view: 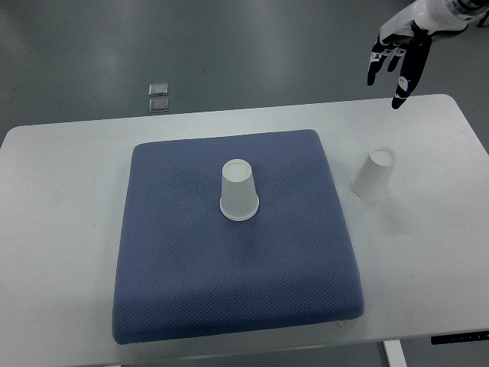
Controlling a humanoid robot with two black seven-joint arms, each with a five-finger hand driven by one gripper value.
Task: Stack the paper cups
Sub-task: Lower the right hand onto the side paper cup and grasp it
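Note:
A white paper cup stands upside down near the middle of the blue cushion. A second white paper cup stands upside down on the white table, just right of the cushion. My right hand hangs in the air at the top right, above the table's far edge and well beyond the second cup. Its fingers are spread, point downward and hold nothing. My left arm does not show.
The white table fills most of the view over a grey floor. Two small metal plates lie on the floor beyond the table's far edge.

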